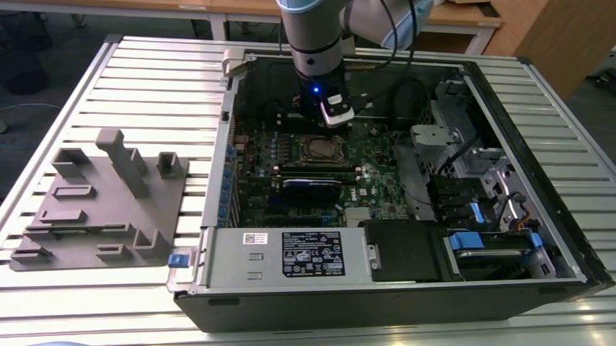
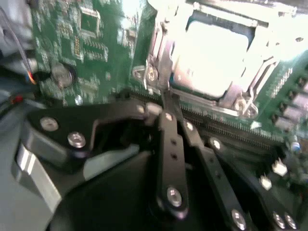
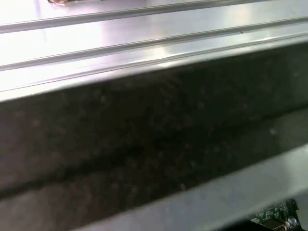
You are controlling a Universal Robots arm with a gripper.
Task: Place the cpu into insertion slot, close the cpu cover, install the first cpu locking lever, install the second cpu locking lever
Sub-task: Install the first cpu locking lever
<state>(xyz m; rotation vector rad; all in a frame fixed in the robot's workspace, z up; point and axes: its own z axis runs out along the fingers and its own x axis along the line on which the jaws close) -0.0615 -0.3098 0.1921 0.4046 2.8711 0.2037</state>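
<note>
While the black metal gripper had its slim jaws pinched together on nothing, its tips sat just beside a corner of the thin silvery metal cpu cover, lying flat over the dull silver square cpu seated in the black square insertion slot on the green circuit board

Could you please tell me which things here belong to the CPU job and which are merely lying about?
Job: claw, cpu, cpu cover, insertion slot on the green board.
Lying about: grey fixture block on the slatted table, labelled silver box, blue-tabbed drive bay.
</note>
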